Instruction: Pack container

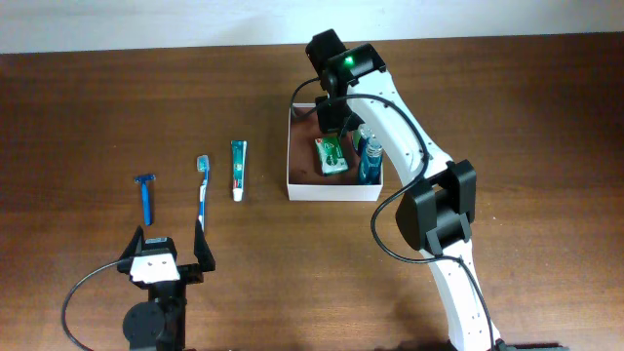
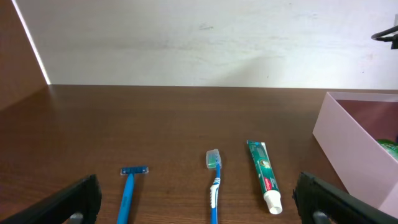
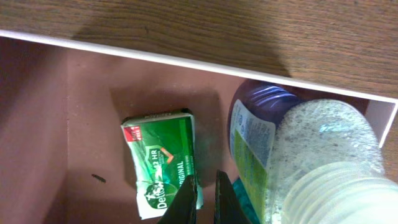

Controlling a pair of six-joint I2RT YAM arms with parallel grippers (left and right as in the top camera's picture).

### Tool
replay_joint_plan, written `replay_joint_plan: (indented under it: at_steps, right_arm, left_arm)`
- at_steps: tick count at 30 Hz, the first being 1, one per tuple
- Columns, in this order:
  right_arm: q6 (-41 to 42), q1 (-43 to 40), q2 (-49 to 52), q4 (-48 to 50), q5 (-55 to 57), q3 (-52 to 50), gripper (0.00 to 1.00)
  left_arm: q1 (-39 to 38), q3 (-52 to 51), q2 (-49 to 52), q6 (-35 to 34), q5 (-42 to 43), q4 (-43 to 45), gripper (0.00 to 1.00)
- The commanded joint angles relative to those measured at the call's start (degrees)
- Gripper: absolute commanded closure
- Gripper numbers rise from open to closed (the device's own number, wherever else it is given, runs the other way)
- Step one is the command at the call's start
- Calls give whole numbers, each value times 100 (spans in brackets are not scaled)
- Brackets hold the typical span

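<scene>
The container [image 1: 334, 191] is a square white-walled box with a reddish-brown inside, right of centre. In it lie a green soap packet [image 1: 331, 154] and blue bottles [image 1: 369, 161]. My right gripper [image 1: 336, 119] hangs over the container's back part. In the right wrist view its fingers [image 3: 203, 200] are nearly together with nothing between them, just above the soap packet's [image 3: 163, 158] right edge, beside a bottle [image 3: 298, 149]. My left gripper [image 1: 166, 250] is wide open and empty near the front edge. Its fingers frame the left wrist view [image 2: 199, 208].
A blue razor [image 1: 146, 196], a blue toothbrush [image 1: 202, 193] and a green toothpaste tube [image 1: 238, 170] lie in a row on the brown table, left of the container. They also show in the left wrist view: razor [image 2: 129, 193], toothbrush [image 2: 214, 180], toothpaste [image 2: 263, 174], container wall [image 2: 348, 149].
</scene>
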Motion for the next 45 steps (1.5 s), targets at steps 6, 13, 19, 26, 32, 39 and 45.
replay_joint_plan:
  at_steps: [6,13,19,26,32,39,45]
  right_arm:
    - [-289,7,361,-61,-702,-166,96]
    - [-310,13,328,-245,-503,302,96]
    - [-313,15,323,-398,-448,457,96]
    - [-315,162,323,-463,-306,457,96]
    - [-402,313,323,-470,-166,457,96]
    - [-400,334,330,-490,-162,452,96]
    - [-422,273,363,-503,-160,424,96]
  left_arm:
    - [-22,-17,-33,68,63,-24,1]
    - [-22,-15,-33,68,63,-24,1]
    - [-22,-15,-33,68,63,-24,1]
    - [-22,-15,-33,68,63,-24,1]
    - [-22,-15,-33,68,63,-24,1]
    - [-22,-15,-33,68,63,-24,1]
    - [-22,-17,-33,68,63,-24,1]
